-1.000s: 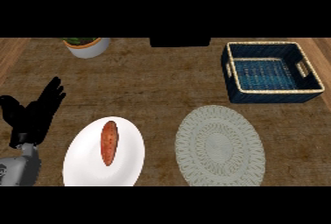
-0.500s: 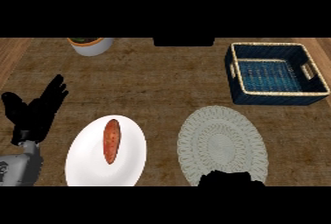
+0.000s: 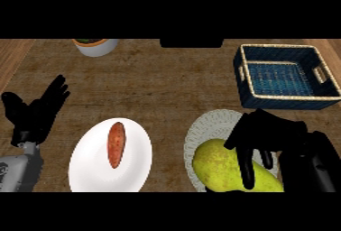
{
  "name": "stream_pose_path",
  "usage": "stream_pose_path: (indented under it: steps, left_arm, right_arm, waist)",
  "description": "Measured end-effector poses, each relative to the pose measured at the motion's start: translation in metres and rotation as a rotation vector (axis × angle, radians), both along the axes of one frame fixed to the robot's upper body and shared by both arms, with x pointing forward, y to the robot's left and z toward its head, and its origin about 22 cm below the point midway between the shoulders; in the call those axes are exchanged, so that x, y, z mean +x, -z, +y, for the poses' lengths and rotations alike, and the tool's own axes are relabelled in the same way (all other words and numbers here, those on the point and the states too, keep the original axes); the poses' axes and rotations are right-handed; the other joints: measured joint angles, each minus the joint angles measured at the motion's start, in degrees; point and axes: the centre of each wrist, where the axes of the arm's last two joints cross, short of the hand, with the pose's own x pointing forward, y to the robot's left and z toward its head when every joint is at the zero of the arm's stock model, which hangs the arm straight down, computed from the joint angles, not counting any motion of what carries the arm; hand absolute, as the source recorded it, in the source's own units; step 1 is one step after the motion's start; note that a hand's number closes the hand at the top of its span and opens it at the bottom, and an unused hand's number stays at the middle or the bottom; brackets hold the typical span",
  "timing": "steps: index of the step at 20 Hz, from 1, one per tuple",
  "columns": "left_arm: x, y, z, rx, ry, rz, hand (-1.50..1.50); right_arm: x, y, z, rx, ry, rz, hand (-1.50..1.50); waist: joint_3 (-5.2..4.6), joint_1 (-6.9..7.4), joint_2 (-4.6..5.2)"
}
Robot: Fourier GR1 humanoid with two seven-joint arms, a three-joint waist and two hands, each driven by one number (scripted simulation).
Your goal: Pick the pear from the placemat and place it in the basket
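The pear [image 3: 225,170] is held in the right hand at the lower right of the frame, above the near part of the pale woven placemat [image 3: 209,122], with its broad yellow-green body bulging towards the bottom edge. The right hand [image 3: 269,133] hangs over its upper right flank. The fingers [image 3: 248,175] are wrapped over the skin, so the hand reads as closed on it.

The pear looks smooth, rounded and fairly dense. It would likely be slippery under hard fingertips and inclined to roll, and its flesh could bruise. The widest part of the belly seems the best place to hold it, with the thumb opposite the fingers, rather than the tapering end.

The dark-blue basket [image 3: 248,83] stands at the upper right of the counter [image 3: 166,85], well apart from the pear. The left hand [image 3: 36,113] rests open at the left edge.
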Motion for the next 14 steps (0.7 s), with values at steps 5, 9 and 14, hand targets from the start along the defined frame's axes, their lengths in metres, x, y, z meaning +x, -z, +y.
stream_pose_path:
  steps: [5,9,14]
  left_arm:
    - [0.001,0.002,-0.004,-0.003,-0.002,-0.007,0.0]
    - [0.0,0.004,-0.006,-0.001,0.001,-0.006,0.0]
    - [-0.002,0.007,-0.003,-0.005,-0.002,-0.003,0.0]
  right_arm:
    - [0.036,-0.039,-0.021,0.01,0.093,-0.047,1.5]
    - [0.07,-0.058,-0.046,0.005,0.153,-0.043,1.5]
    - [0.101,-0.056,-0.087,0.0,0.182,-0.032,1.5]
  waist:
    - [0.07,-0.03,-0.03]
    - [0.1,-0.08,-0.03]
    - [0.13,-0.19,-0.01]
